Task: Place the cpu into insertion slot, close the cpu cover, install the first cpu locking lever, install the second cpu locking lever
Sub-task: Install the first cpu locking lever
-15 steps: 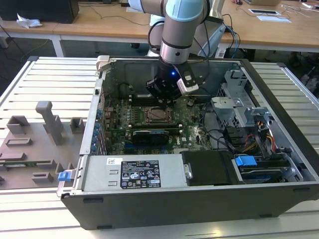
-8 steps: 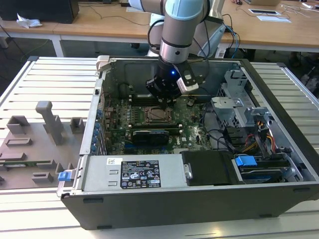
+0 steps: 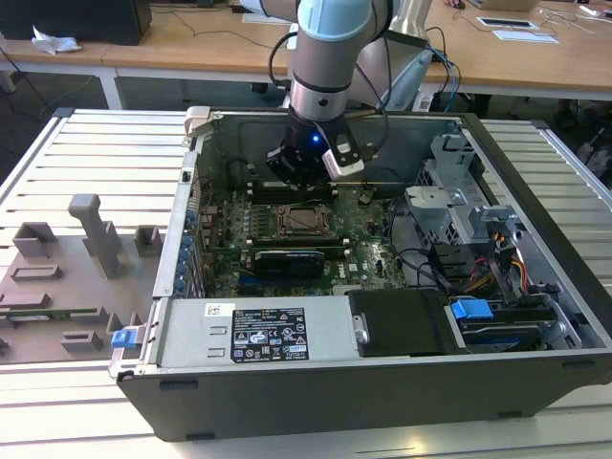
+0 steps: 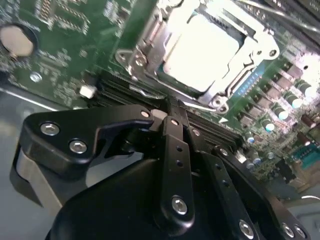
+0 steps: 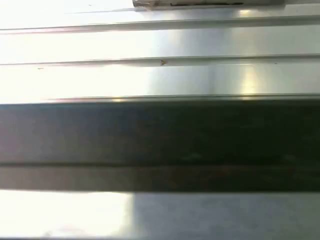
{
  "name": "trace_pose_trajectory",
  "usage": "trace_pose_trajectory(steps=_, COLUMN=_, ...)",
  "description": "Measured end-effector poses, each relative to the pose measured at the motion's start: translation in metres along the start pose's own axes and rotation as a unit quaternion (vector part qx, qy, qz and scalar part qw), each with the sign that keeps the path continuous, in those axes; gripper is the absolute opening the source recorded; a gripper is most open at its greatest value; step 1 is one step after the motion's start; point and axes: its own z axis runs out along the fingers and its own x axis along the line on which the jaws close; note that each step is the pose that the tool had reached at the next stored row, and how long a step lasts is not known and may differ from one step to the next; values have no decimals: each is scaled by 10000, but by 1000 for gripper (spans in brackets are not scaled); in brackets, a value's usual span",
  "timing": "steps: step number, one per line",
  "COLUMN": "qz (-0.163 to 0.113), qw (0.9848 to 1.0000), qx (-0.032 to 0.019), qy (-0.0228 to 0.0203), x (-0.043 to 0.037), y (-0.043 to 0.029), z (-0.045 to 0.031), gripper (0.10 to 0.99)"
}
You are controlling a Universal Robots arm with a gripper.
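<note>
shiny metal cpu (image 4: 202,47); silvery cpu cover (image 4: 150,45), matt black pincer (image 4: 172,122)

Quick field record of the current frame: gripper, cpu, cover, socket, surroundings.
gripper: inside the open computer case, above the motherboard, just behind the insertion slot
jaws: appear shut, nothing seen between them
cpu: seated in the slot, bright metal top showing
cpu cover: down around the cpu, per second wrist view
levers: state unclear
nearby: power supply at case front
</note>
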Motion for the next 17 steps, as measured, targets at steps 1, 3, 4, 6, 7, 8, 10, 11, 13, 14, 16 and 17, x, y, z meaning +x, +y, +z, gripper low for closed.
trace_pose_trajectory(steps=1, qz=-1, qw=10000, qx=-8, qy=0, x=0, y=-1, z=0, gripper=106)
trace_pose_trajectory(steps=3, qz=-2, qw=10000, qx=-8, qy=1, x=-15, y=-3, z=-1, gripper=106)
trace_pose_trajectory(steps=4, qz=-2, qw=10000, qx=-10, qy=7, x=-59, y=-2, z=-1, gripper=106)
trace_pose_trajectory(steps=6, qz=0, qw=10000, qx=-12, qy=19, x=-123, y=-2, z=0, gripper=106)
trace_pose_trajectory(steps=7, qz=-1, qw=10000, qx=-12, qy=26, x=-154, y=-2, z=0, gripper=106)
trace_pose_trajectory(steps=8, qz=0, qw=10000, qx=-14, qy=29, x=-171, y=-1, z=2, gripper=106)
trace_pose_trajectory(steps=10, qz=1, qw=10000, qx=-16, qy=34, x=-195, y=-1, z=7, gripper=106)
trace_pose_trajectory(steps=11, qz=0, qw=10000, qx=-17, qy=35, x=-201, y=-1, z=10, gripper=106)
trace_pose_trajectory(steps=13, qz=2, qw=10000, qx=-16, qy=39, x=-205, y=-3, z=26, gripper=106)
trace_pose_trajectory(steps=14, qz=2, qw=10000, qx=-14, qy=43, x=-206, y=-4, z=35, gripper=106)
trace_pose_trajectory(steps=16, qz=1, qw=10000, qx=-15, qy=43, x=-209, y=-10, z=46, gripper=106)
trace_pose_trajectory(steps=17, qz=1, qw=10000, qx=-17, qy=42, x=-209, y=-18, z=47, gripper=106)
